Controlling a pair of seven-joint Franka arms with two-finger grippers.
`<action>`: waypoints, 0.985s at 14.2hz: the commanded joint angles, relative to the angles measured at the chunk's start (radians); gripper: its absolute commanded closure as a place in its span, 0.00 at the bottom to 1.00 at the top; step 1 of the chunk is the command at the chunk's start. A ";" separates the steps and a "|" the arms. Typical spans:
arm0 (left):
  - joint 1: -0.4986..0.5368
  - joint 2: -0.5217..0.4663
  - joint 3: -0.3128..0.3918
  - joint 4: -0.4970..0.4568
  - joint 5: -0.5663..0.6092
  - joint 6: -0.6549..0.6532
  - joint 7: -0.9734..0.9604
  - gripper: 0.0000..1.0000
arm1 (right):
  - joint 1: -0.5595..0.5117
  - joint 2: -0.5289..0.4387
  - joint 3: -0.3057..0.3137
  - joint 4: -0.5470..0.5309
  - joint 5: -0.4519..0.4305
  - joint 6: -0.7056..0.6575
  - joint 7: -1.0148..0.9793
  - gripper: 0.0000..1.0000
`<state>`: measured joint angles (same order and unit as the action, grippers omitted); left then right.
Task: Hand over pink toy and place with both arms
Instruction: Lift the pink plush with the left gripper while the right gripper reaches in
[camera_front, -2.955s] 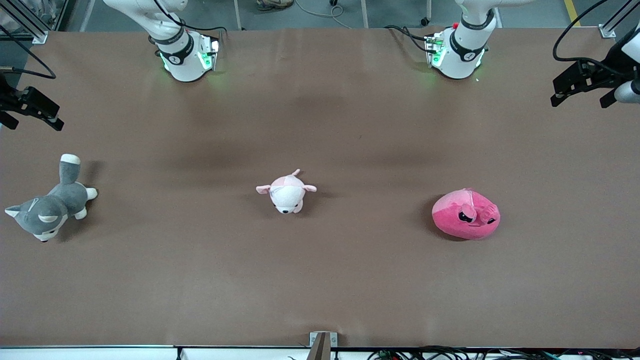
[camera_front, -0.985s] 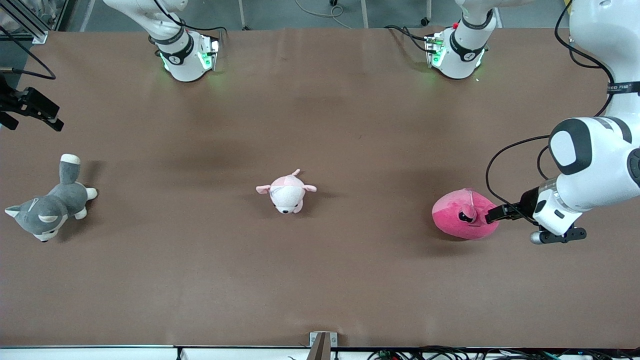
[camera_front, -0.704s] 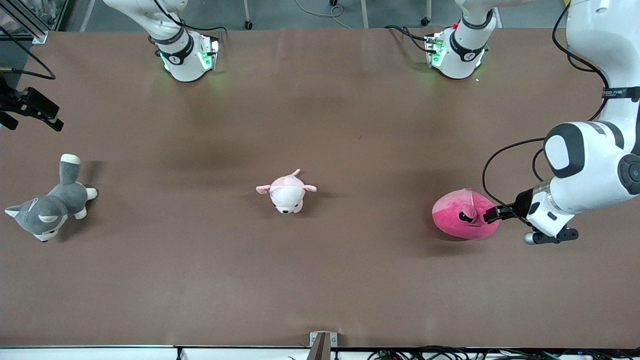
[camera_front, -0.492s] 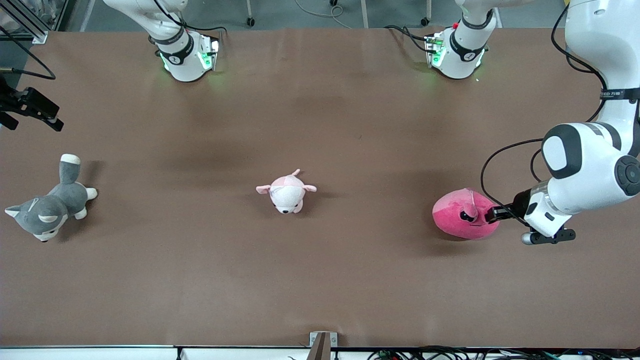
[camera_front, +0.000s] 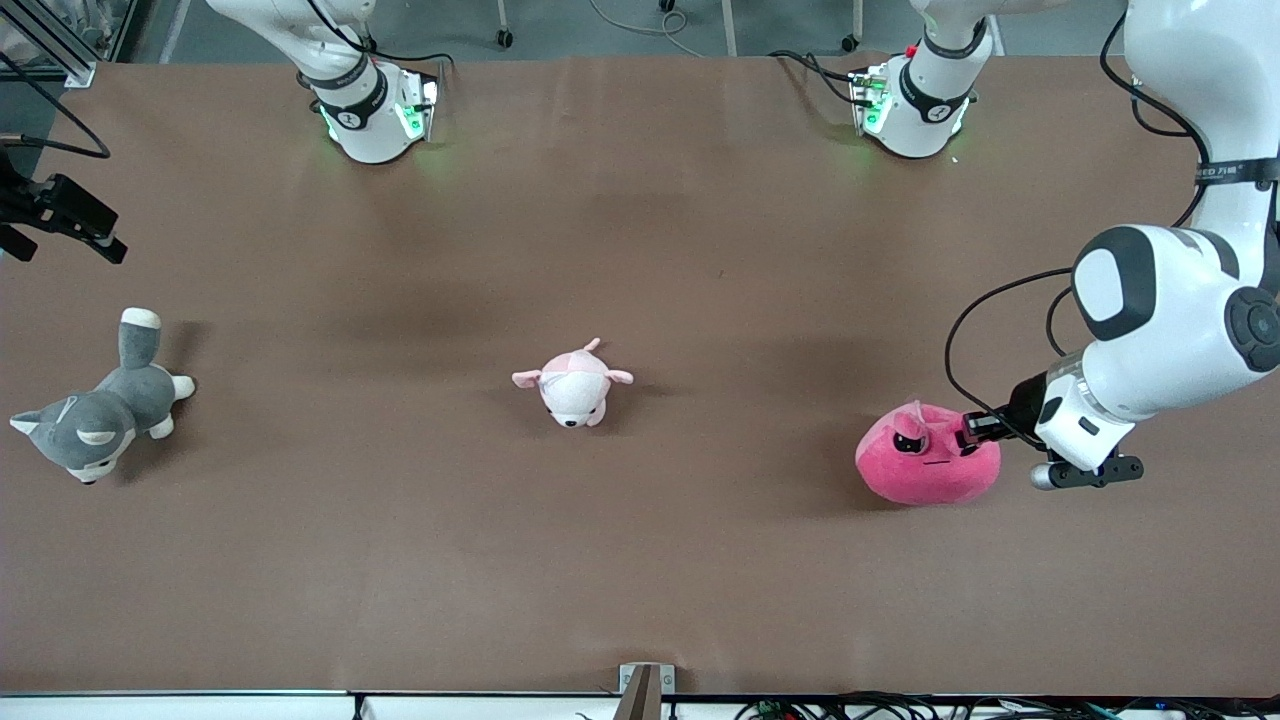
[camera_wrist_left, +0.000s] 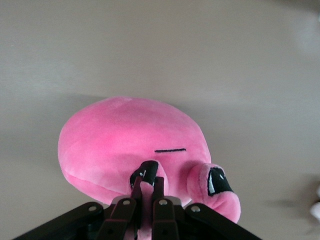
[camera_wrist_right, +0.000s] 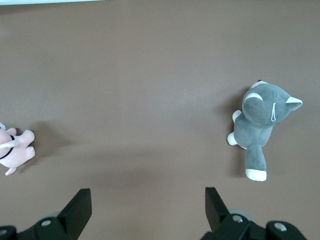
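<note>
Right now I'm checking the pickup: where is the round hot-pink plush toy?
The round hot-pink plush toy sits toward the left arm's end of the table, its ear pinched by the left gripper.

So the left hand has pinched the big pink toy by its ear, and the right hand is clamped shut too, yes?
Not quite. The right hand is open, as the right wrist view shows. The left hand is pinching the pink toy by an ear.

White jointed arms (camera_front: 1170, 320), black caps, black cables (camera_front: 985, 330)
</note>
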<state>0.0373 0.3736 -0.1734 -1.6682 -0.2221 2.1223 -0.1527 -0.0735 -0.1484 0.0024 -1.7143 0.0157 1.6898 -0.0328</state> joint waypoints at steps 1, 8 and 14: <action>0.000 -0.021 -0.066 0.102 0.001 -0.117 -0.143 0.99 | 0.009 0.009 -0.008 0.048 0.035 -0.068 0.002 0.00; -0.229 0.017 -0.195 0.295 0.006 -0.144 -0.693 0.99 | 0.009 0.010 -0.010 0.099 0.047 -0.180 -0.009 0.00; -0.468 0.033 -0.179 0.381 0.004 -0.018 -1.014 0.99 | 0.052 0.035 -0.005 0.096 0.098 -0.212 -0.004 0.00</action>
<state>-0.3775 0.3873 -0.3632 -1.3282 -0.2209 2.0665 -1.0844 -0.0566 -0.1298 -0.0011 -1.6384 0.0773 1.5147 -0.0338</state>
